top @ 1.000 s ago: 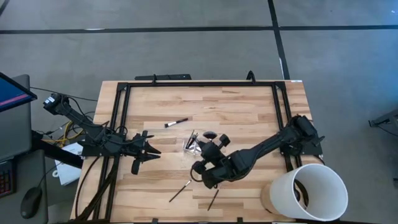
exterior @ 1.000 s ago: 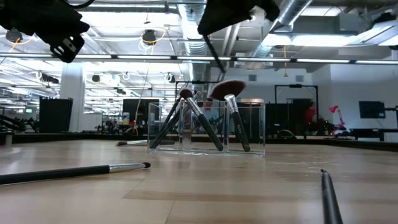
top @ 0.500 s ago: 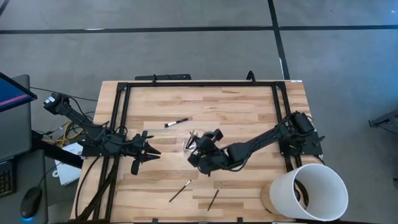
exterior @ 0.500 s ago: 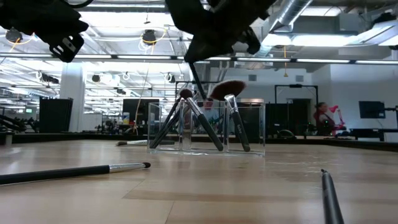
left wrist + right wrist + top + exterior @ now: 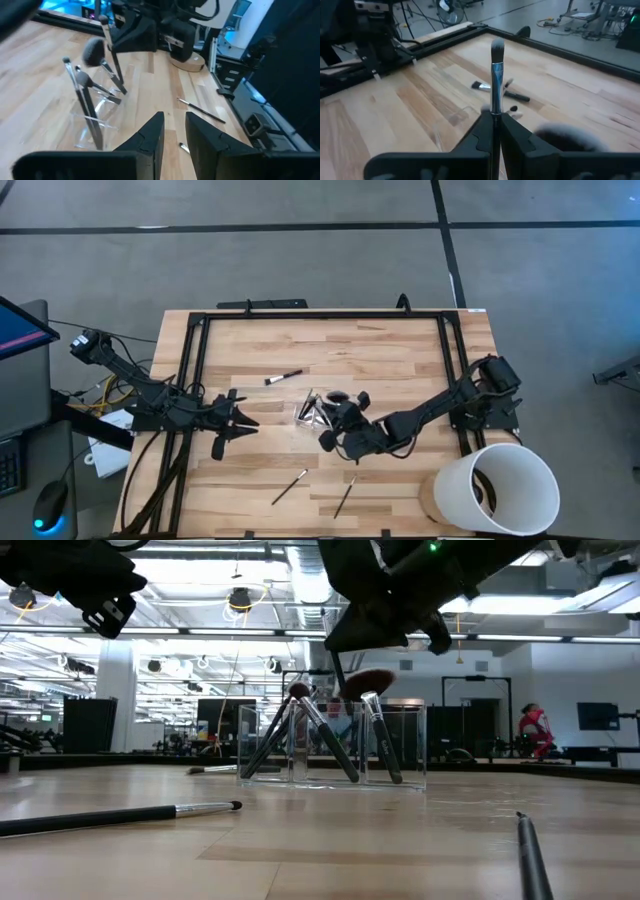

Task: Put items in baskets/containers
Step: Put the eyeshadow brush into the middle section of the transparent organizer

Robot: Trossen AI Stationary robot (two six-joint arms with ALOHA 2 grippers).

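My right gripper (image 5: 330, 438) is shut on a thin makeup brush (image 5: 496, 55) with a silver ferrule. It hovers just at the near right of the clear tray (image 5: 310, 412). Several brushes lean in the tray (image 5: 400, 740) with their handles down, one with a wide fan head (image 5: 368, 683). Three more brushes lie flat on the table: one beyond the tray (image 5: 284, 377) and two near the front edge (image 5: 290, 486) (image 5: 344, 496). My left gripper (image 5: 250, 423) waits to the tray's left, open and empty. My right gripper pinches the brush between its two fingers (image 5: 512, 132) at the lower end of the silver ferrule (image 5: 494, 107). The fingers come slanting down from the table's right and lie across the brush. The brush stands near upright, head up. Its dark handle (image 5: 338, 675) hangs below toward the tray's rim, clear of the table.
A large white bucket (image 5: 495, 485) stands at the near right corner. A black frame (image 5: 320, 315) runs round the wooden table top. Bare wood lies between the tray and the two near brushes, which also show in the low view (image 5: 120, 817) (image 5: 530, 855).
My right gripper has lowered the brush a little by the tray. It first swung toward the left, then came back a little to the right. The brush stays in its hold, head up.
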